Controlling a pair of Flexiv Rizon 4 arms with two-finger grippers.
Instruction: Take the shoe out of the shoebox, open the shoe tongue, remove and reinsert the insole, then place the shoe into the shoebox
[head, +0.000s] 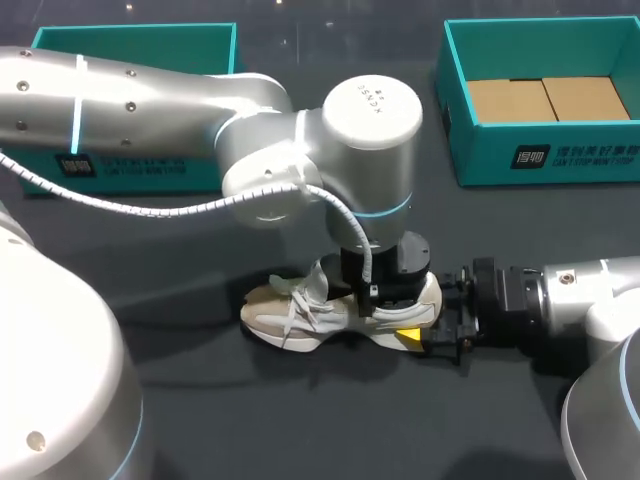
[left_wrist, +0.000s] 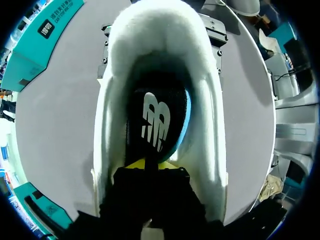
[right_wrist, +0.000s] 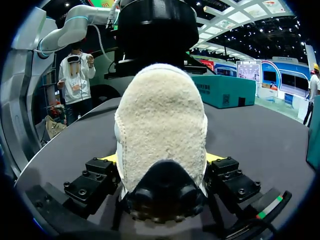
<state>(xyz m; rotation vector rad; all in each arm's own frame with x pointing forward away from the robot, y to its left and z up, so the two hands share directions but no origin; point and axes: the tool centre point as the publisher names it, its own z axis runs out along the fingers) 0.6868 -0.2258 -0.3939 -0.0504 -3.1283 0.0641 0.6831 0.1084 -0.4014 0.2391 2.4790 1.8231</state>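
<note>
Sharing one shoe (head: 300, 312): two claws (left_wrist: 150, 165) (right_wrist: 161, 159)

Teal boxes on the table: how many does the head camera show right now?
2. One teal box sits at the far left, partly behind my left arm; the other at the far right, with brown cardboard lying inside. The arms could hide more.

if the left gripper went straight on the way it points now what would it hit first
Most likely the black insole inside the shoe: the left gripper points down into its opening. How near it is, I cannot tell.
</note>
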